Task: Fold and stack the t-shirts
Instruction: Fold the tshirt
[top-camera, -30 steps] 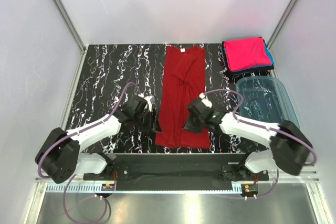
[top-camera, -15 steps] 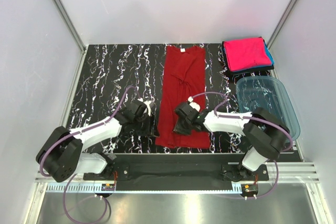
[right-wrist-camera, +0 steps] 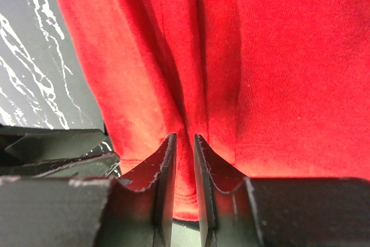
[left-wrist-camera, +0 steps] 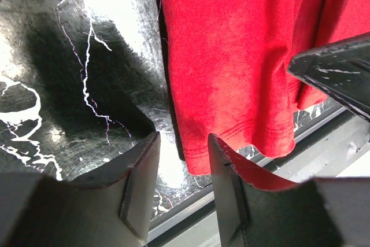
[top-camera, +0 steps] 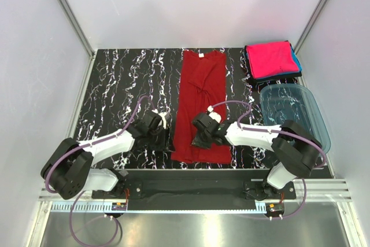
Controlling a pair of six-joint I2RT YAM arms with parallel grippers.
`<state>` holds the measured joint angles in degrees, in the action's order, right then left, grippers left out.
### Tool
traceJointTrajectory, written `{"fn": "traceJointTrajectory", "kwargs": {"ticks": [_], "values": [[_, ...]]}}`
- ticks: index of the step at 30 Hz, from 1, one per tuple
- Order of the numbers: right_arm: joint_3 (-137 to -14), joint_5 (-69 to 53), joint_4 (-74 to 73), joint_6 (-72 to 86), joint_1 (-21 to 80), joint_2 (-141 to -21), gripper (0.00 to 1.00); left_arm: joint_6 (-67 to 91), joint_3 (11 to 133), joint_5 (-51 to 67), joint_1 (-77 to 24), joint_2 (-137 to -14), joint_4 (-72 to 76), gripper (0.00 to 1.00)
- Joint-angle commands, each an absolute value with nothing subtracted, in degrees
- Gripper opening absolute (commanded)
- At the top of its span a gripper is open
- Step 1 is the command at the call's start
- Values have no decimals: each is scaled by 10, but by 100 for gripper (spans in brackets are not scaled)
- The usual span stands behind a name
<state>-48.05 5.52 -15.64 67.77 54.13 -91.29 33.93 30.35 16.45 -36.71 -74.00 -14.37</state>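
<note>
the dark red t-shirt (top-camera: 199, 105) lies flat on the black marbled table (top-camera: 121, 85) to the left of the translucent blue tub (top-camera: 293, 114), well apart from it. it is one long narrow strip: the collar with its small white label (top-camera: 202, 54) reaches past the tub's far rim, and the stitched hem lies closer to the arms than the tub's near rim. just beyond the tub's far rim sits a folded bright pink t-shirt (top-camera: 270, 59), resting on a teal-blue t-shirt (top-camera: 296, 57) of which only a thin edge shows.

the right gripper (right-wrist-camera: 184, 140) is down on the hem end of the red shirt, left of the tub. its fingers are pressed almost together, with a raised ridge of red cloth pinched in the narrow slit between them. the left gripper (left-wrist-camera: 182, 143) sits farther still from the tub, at the shirt's near left corner. its fingers are spread and hold nothing — one is over bare marble, the other over the edge of the cloth. whether their tips touch the table cannot be told.
</note>
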Motion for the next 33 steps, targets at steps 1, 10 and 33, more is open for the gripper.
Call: {"fn": "traceJointTrajectory", "kwargs": {"ticks": [1,10,33], "values": [[-500,80,-176,684,548,-889,26,334,300,176,-367,-744,-119,45],[-506,76,-177,682,548,-919,27,331,301,173,-367,-749,-122,48],[-515,113,-213,681,548,-901,27,323,308,179,-367,-795,-105,0]]}}
